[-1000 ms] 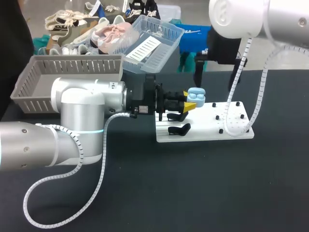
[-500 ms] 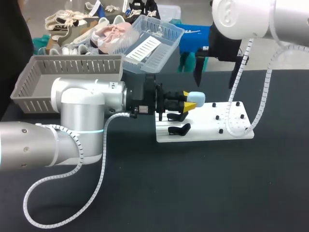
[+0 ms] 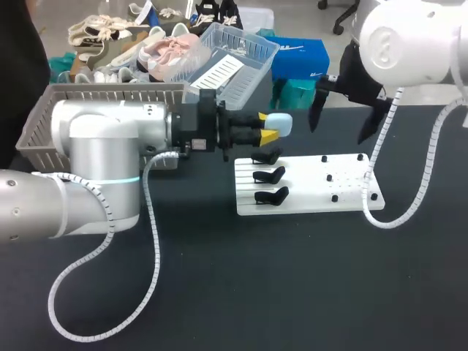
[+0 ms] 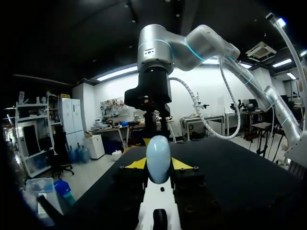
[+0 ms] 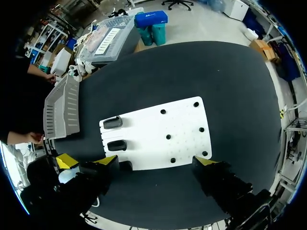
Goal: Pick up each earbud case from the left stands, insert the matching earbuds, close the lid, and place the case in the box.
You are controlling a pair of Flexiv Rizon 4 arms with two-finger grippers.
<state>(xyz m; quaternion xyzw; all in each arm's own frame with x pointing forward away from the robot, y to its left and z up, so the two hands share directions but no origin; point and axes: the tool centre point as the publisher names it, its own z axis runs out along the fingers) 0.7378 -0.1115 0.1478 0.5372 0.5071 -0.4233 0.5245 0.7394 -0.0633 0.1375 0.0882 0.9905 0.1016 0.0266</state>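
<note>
**Earbud case** (image 3: 281, 123): pale blue, rounded. The lid looks shut, with no gap visible in the head or left wrist view. It is off the stands and in the air above the table (image 3: 292, 278), near the far edge of the white board (image 3: 307, 191), closer to the board's left end.

**Left pincer** (image 3: 268, 126): clamped on the case. In the wrist view both yellow tips press the shell from opposite sides at a narrow opening, and most of the case (image 4: 158, 152) stands out past them.

**Stands** (image 3: 269, 175): three black ones on the board's left end, all bare. No loose earbuds can be made out among the small black pegs (image 3: 330, 178) on the right part.

**Right pincer** (image 3: 338, 131): high over the board's far right corner, fingers spread wide, nothing between them. Its wrist view looks down on the board (image 5: 158, 134), with the basket (image 5: 62, 108) off to one side.

**Judgement:**
- The step in hand is the transfer to the basket, taken here as the box.
- Whether the earbuds are inside cannot be checked with the lid down.

**To do it well:**
- Hold the squeeze firm, since the shell is smooth and curved and could twist or slip between the tips.
- Carry the case clear over the basket's near wall, which stands well above the table.
- Bring the case down inside the basket before opening the fingers. A low release should spare the lid a knock that might pop it.
- The right arm is well apart from this path, so no clash is expected.
</note>
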